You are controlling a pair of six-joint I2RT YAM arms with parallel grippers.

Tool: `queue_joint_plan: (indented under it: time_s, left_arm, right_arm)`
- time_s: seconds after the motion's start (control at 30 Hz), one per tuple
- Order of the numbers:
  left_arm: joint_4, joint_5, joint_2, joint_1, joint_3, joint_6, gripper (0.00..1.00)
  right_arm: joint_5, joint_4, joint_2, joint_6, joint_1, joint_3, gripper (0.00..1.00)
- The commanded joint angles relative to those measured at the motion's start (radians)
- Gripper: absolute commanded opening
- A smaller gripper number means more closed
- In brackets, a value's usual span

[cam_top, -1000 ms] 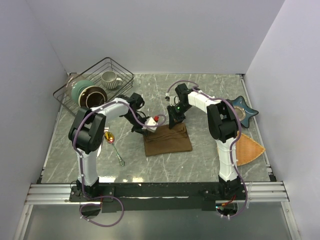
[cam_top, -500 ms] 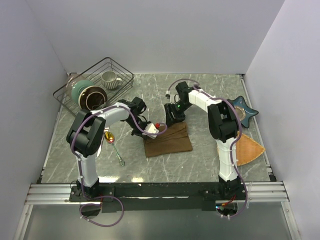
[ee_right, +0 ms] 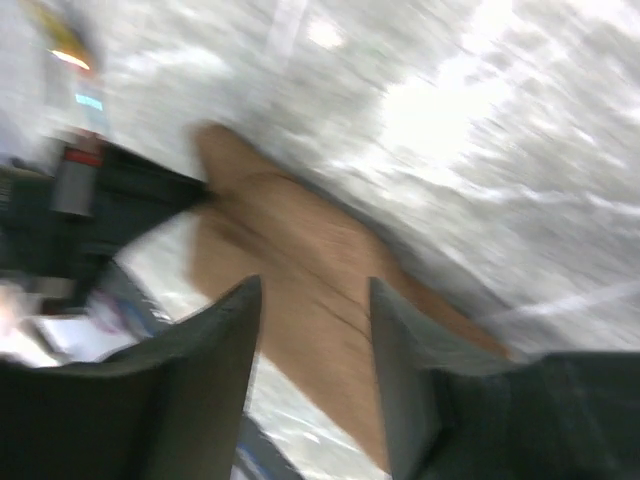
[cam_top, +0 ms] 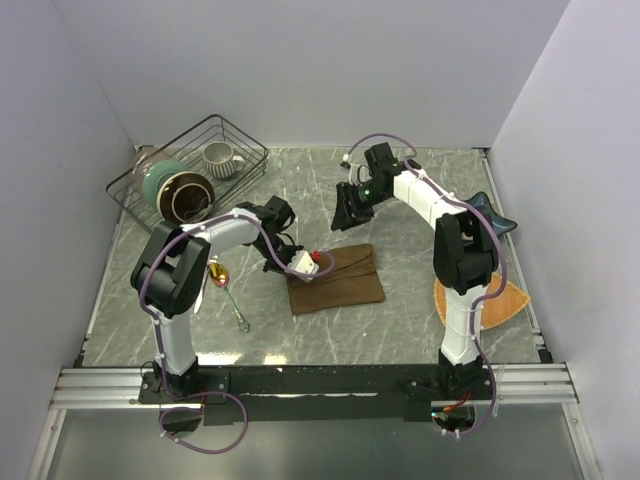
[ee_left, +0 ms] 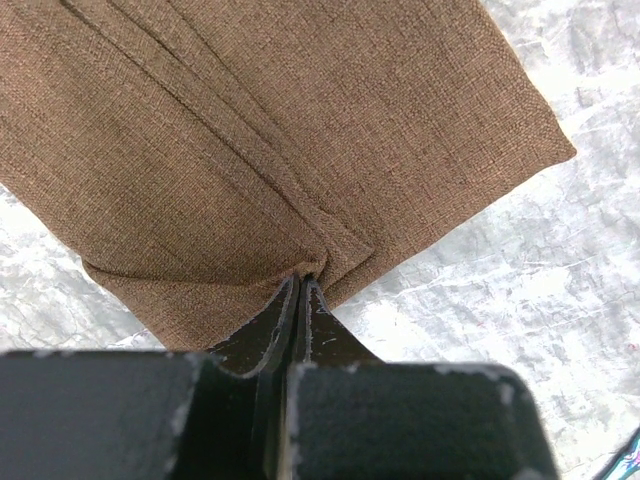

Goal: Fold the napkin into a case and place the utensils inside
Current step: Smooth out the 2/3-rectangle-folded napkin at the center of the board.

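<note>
Lying folded at table [cam_top: 400, 330] centre: brown napkin [cam_top: 338, 280], flat, creased lengthwise. Left gripper [ee_left: 301, 288]: closed, pinching napkin's 9 o'clock edge, cloth puckered at the tips. Right gripper [ee_right: 314, 310]: fingers apart, empty, clear of the cloth at its 12 o'clock. Utensils [cam_top: 220, 273]: on table, napkin's 9 o'clock, apart from it. Wire basket [cam_top: 250, 150]: 10 o'clock corner.

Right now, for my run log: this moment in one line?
left gripper: shut on napkin edge | right gripper: open, clear of napkin | utensils: lying outside napkin
</note>
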Motion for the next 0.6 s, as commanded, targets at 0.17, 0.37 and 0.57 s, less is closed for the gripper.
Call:
queue_joint_plan:
  time_s: [0.17, 0.37, 0.57]
  left_arm:
    - [-0.027, -0.043, 0.016, -0.016, -0.031, 0.076, 0.08]
    - [-0.037, -0.048, 0.015, -0.018, -0.037, 0.091, 0.09]
    - [-0.035, -0.046, 0.015, -0.018, -0.037, 0.088, 0.09]
  right_arm:
    - [-0.224, 0.307, 0.029, 0.389, 0.087, -0.029, 0.32]
    - [-0.225, 0.414, 0.102, 0.505, 0.131, -0.032, 0.21]
    - [-0.212, 0.463, 0.135, 0.572, 0.134, -0.101, 0.20]
